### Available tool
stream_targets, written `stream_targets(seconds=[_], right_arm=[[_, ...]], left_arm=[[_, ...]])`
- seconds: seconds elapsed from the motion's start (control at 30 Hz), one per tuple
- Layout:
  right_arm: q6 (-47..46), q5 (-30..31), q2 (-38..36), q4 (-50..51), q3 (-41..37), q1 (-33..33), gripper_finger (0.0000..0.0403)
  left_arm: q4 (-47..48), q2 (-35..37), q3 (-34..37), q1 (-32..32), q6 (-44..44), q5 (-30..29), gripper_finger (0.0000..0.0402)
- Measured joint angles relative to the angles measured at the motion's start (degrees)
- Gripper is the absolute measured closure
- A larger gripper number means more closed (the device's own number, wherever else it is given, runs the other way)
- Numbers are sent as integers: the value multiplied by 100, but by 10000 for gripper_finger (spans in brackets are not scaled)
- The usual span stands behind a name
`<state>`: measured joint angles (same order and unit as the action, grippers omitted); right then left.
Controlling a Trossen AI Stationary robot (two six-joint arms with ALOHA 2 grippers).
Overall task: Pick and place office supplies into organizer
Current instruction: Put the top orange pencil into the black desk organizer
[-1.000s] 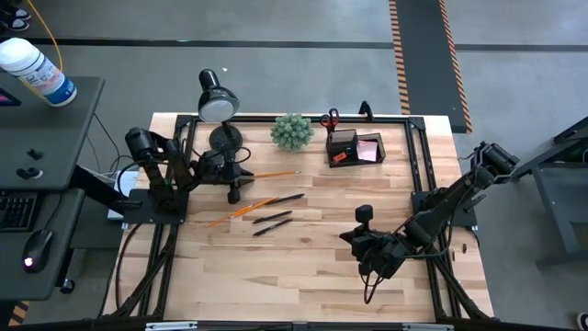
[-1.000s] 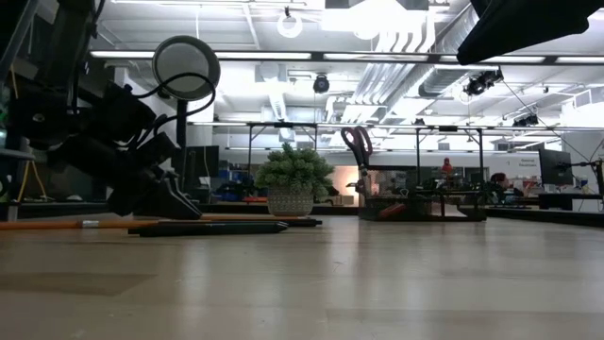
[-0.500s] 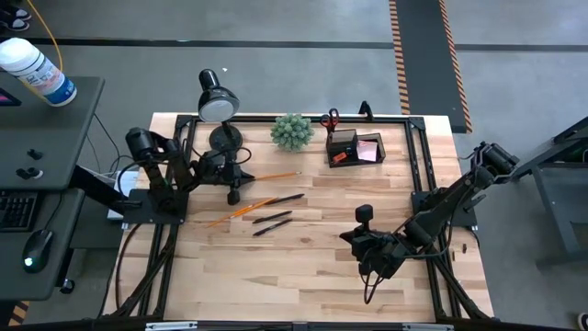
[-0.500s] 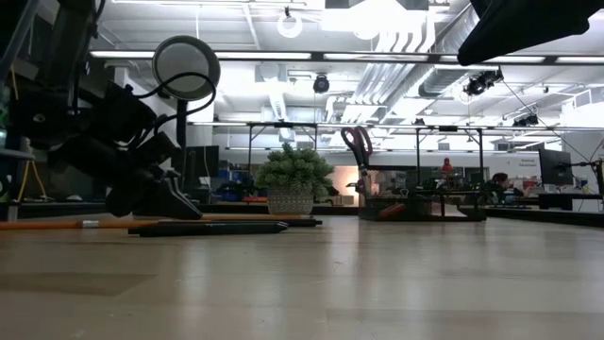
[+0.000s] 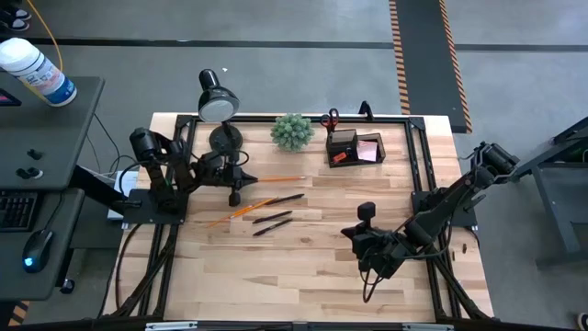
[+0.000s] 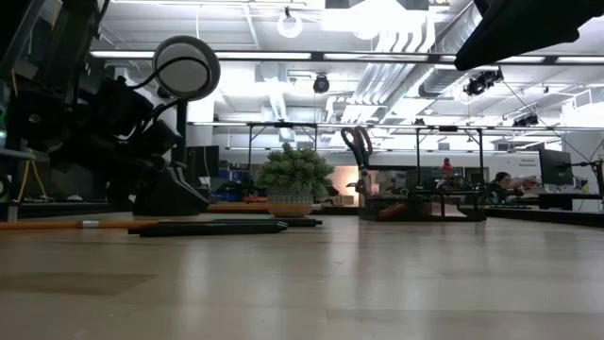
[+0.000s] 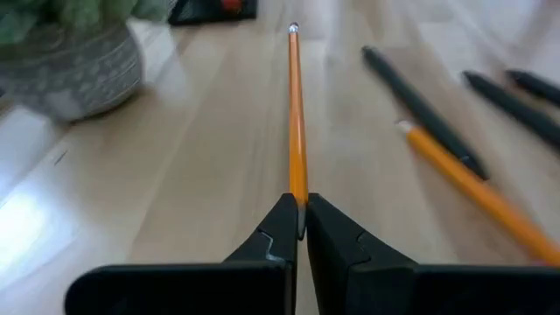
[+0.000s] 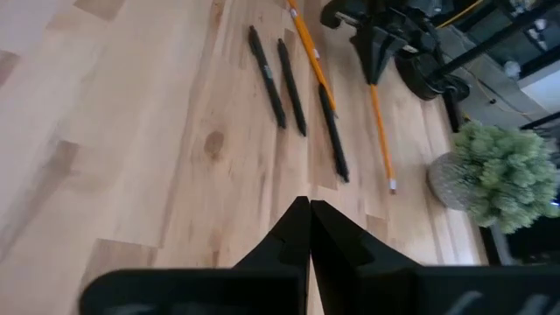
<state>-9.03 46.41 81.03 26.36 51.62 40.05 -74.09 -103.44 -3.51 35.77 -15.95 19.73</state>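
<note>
Left gripper (image 7: 299, 229), jaws pinched on one end of an orange pencil (image 7: 297, 114) lifted just off the counter (image 5: 312, 267). Right gripper (image 8: 308, 229) waits, jaws closed and empty. Scissors (image 5: 330, 118) and pink pad (image 5: 369, 150) occupy the organizer (image 5: 342, 141); pens (image 5: 273, 218) remain. The left wrist view confirms the grip

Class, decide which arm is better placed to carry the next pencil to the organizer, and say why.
Probably the left: the left gripper is shut on the pencil. The right gripper is shut on nothing, farther from the pens.
</note>
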Motion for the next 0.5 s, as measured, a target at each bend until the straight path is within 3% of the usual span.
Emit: stream_targets(seconds=[0.5], right_arm=[[-763,530,0,1314,0,-430,401]], left_arm=[[-1543,35,-30,-1258,424,-280,401]])
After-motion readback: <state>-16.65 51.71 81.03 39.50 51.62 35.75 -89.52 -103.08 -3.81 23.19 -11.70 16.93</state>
